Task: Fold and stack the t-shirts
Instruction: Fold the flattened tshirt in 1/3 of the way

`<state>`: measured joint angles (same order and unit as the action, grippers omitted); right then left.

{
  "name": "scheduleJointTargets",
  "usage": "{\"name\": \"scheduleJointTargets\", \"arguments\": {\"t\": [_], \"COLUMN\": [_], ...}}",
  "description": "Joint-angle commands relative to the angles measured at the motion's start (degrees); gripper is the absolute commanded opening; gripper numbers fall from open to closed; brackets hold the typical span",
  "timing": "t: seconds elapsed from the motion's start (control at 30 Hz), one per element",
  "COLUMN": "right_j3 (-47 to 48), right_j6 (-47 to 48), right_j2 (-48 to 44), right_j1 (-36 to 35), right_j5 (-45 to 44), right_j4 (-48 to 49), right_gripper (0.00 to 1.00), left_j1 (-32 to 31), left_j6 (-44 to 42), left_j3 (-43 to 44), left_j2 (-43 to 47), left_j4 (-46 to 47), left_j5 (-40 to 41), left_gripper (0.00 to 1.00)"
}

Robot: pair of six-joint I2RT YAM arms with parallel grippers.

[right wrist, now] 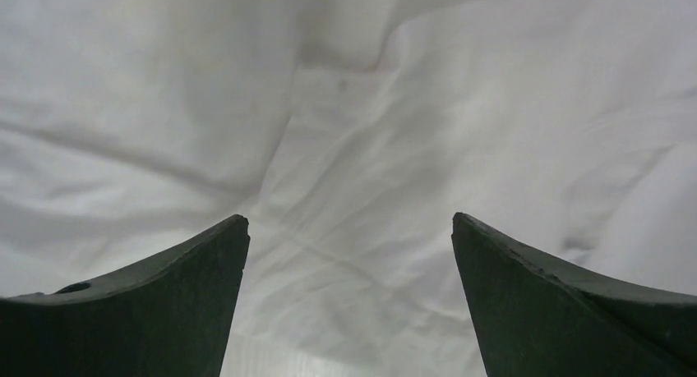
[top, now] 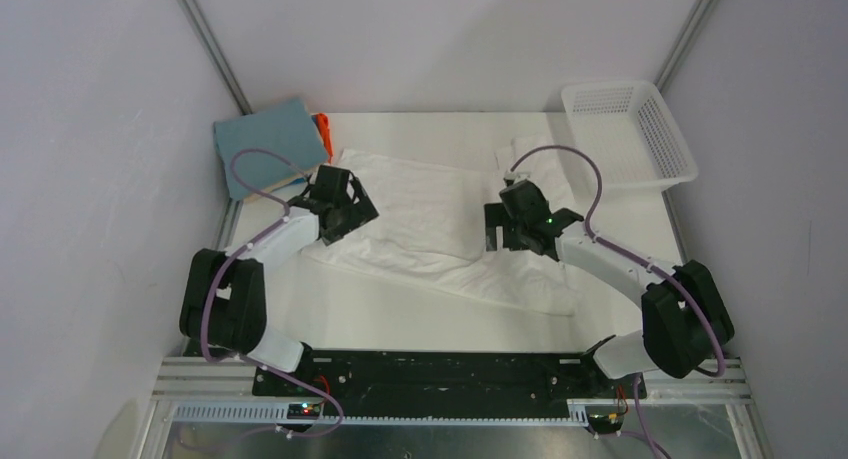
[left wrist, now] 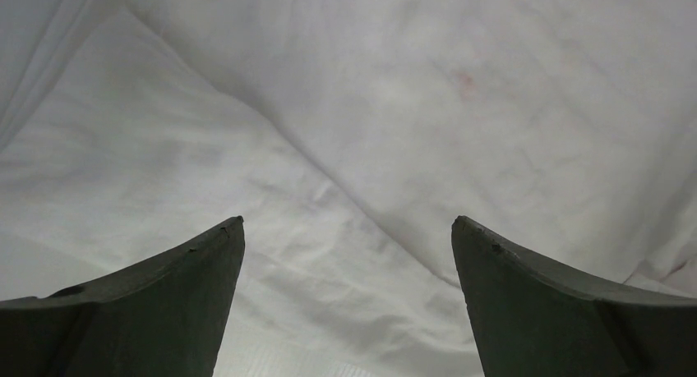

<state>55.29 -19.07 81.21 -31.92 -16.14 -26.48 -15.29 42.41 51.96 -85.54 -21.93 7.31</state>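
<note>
White t-shirt (top: 420, 219) lies rumpled mid-frame on the tabletop (top: 400, 314). Left gripper (left wrist: 348, 222) sits over its left edge and right gripper (right wrist: 349, 221) over its right. Both jaws are spread wide, pinching nothing. Folded blue-grey t-shirt (top: 265, 144) lies upper left, with an orange t-shirt (top: 322, 129) peeking out at its right edge.

**Shirt mid-table, far corners taken**

The spread t-shirt (top: 420, 214) lies across the middle of the table (top: 400, 319). The folded t-shirt (top: 268, 144) sits in the far left corner, with a second t-shirt (top: 322, 134) just right of it. The basket (top: 630, 134) stands in the far right corner. The left gripper (left wrist: 348, 222) is over the spread t-shirt's left side, the right gripper (right wrist: 349, 221) over its right.
</note>
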Motion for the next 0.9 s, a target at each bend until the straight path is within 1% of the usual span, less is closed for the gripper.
{"name": "scheduleJointTargets", "arguments": {"t": [0.0,0.07,0.2,0.3,0.37,0.47,0.5,0.53,0.57,0.6,0.7,0.73,0.77,0.8,0.83,0.87], "right_j3": [-6.8,-8.3,-11.0,-15.6,-18.2,-20.6,-21.7,-23.2,-23.9,-25.7,-29.0,-30.3,-30.6,-31.3,-31.6,-32.3], "right_j6": [-9.7,-11.4,-12.2,-14.2,-14.8,-15.0,-15.0,-15.2,-15.4,-16.0,-17.4,-17.6,-18.0,-18.3,-18.4,-18.3], "right_j2": [-0.4,1.1,3.6,2.4,0.6,-2.8,-3.7,-5.6,-8.0,-9.1,-15.5,-16.8,-19.4,-20.7,-23.2,-24.5], "right_j1": [-0.9,-0.9,-1.3,-1.5,-1.8,-2.6,-3.3,-3.8,-4.5,-4.8,-4.9,-4.8,-4.8,-4.8,-4.9,-5.0], "right_j5": [14.7,15.4,15.1,15.3,15.5,15.5,14.7,14.1,13.0,12.8,12.0,11.7,10.9,10.7,10.8,10.8], "right_j4": [11.0,13.9,14.2,14.4,14.3,12.3,10.6,9.8,8.5,8.0,6.4,6.0,5.1,4.2,4.0,3.4], "right_gripper": [0.97,0.97,0.96,0.96,0.96,0.96,0.95,0.95,0.96,0.96,0.96,0.96,0.96,0.96,0.96,0.96], "left_j1": [0.3,0.2,0.3,0.2,0.1,-0.8,-0.9,-1.2,-1.3,-1.7,-3.5,-3.7,-4.3,-4.7,-5.7,-6.4], "left_j6": [-1.9,-1.7,-1.1,-0.4,0.2,1.3,1.8,3.1,3.8,5.2,10.2,11.4,13.7,14.8,16.9,18.2], "left_j3": [3.6,4.3,3.5,-0.2,-3.4,-10.8,-12.6,-16.4,-18.4,-22.5,-30.4,-33.8,-35.6,-38.7,-41.4,-42.7], "left_j2": [-3.7,-6.6,-8.9,-7.7,-5.3,-1.2,1.8,3.4,7.1,9.0,20.4,25.2,27.7,32.8,34.9,39.3], "left_j4": [1.2,1.7,2.1,2.3,2.3,2.3,2.3,2.3,2.3,2.2,1.5,1.4,1.1,1.0,0.3,-0.3], "left_j5": [-0.8,-1.0,-1.6,-1.3,-1.4,-1.6,-1.6,-1.8,-2.0,-2.6,-2.5,-3.2,-3.8,-5.1,-5.7,-6.5], "left_gripper": [1.0,1.0,1.0,1.0,1.0,1.0,1.0,1.0,1.0,1.0,1.0,1.0,1.0,1.0,1.0,1.0]}}
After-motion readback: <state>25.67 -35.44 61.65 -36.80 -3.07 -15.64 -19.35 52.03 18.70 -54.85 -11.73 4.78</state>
